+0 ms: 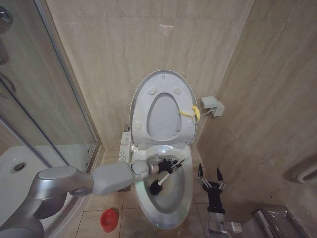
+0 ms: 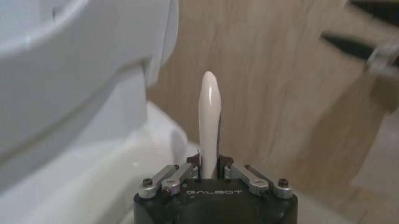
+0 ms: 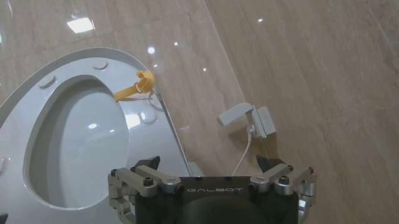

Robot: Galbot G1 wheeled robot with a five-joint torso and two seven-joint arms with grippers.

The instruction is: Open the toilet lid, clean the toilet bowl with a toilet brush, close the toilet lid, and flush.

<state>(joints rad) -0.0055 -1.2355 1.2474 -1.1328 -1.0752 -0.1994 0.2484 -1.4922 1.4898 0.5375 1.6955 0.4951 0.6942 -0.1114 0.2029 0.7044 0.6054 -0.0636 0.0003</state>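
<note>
The toilet lid stands upright against the wall, with the seat ring raised in front of it. Below them lies the open toilet bowl. My left gripper reaches in from the left over the bowl and is shut on the toilet brush, whose black bristle head hangs inside the bowl. In the left wrist view the pale handle sticks out of the shut left gripper. To the right of the bowl my right gripper is held open and holds nothing. The right wrist view shows it facing the raised lid.
A red brush holder sits on the floor left of the bowl. The button panel is on the toilet's left side. A yellow hook hangs on the seat ring, near a grey wall box. A glass shower screen bounds the left.
</note>
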